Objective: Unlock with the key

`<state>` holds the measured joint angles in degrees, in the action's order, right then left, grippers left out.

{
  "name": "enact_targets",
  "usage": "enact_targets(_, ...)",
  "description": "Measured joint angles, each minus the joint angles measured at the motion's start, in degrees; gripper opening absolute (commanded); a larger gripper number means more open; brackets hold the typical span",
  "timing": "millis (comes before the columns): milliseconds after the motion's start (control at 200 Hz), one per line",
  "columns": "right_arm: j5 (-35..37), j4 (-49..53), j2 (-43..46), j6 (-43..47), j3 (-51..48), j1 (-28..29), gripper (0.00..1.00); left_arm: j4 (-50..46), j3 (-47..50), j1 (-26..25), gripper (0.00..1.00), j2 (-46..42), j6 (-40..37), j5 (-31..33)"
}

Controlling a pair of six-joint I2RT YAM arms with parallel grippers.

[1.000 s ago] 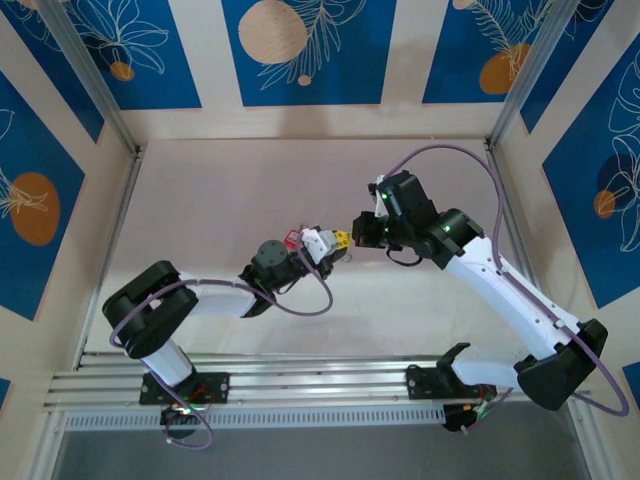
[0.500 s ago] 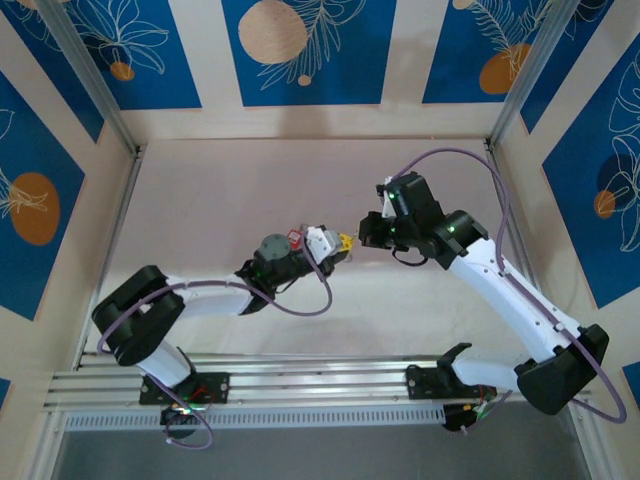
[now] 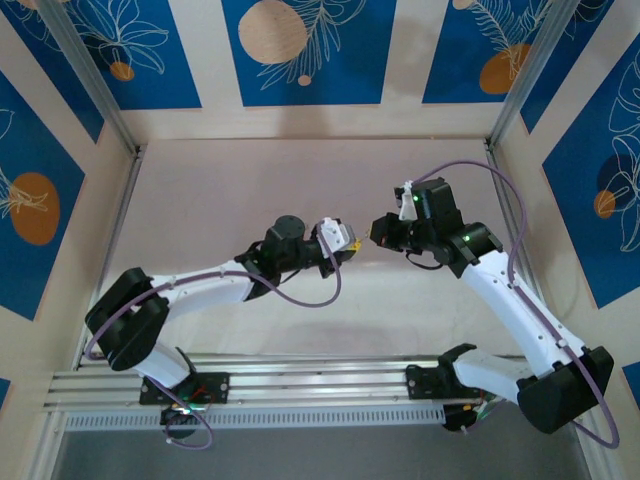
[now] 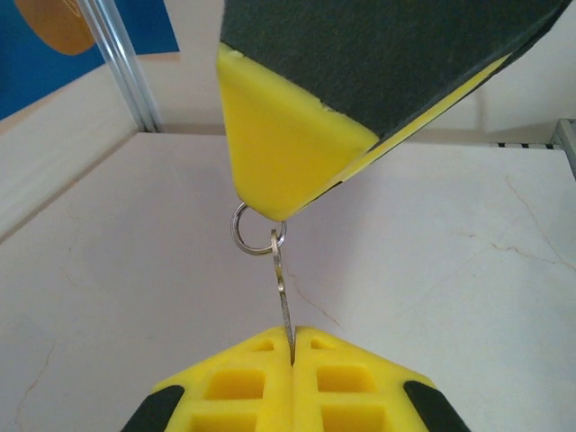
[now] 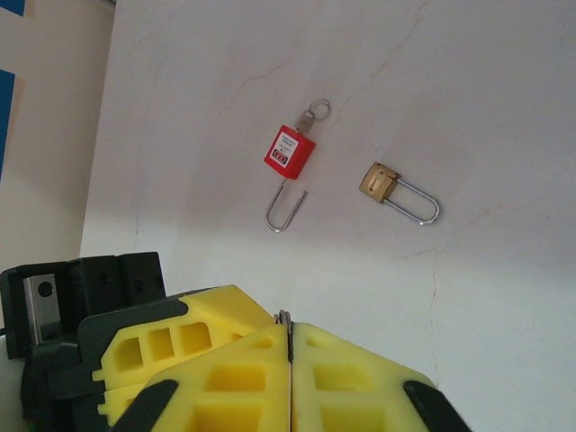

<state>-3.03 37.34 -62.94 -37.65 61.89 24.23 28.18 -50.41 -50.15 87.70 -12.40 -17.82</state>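
Pale table (image 5: pixel 468 90): left end effector (image 4: pixel 291 340) pinching key (image 4: pixel 282 292) (edge-on, blade hidden); right end effector (image 5: pixel 289 331) closed on its ring (image 4: pixel 235 228).

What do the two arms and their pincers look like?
The left arm and right arm have white links, black joints and looping purple cables; green lights dot the right one. The left pincer and right pincer have yellow fingers with rectangular cut-outs.

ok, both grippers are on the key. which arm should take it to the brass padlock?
Right, probably. The right gripper pinches the ring end of the key, while the left gripper clamps the blade tip, which must be free to enter. The brass padlock lies in the right wrist view.
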Motion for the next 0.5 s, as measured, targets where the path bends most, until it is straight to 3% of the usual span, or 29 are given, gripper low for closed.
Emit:
enact_targets(350,-2.08,-3.15,2.80,1.42,-0.98,-3.34,0.34,-10.43,-4.46,0.22,0.00,0.92,-1.31,-4.13)
enact_targets(500,-4.81,-10.40,8.13,5.29,-9.05,-6.05,0.39,-18.21,-10.60,1.44,0.00,2.62,-2.12,-7.89)
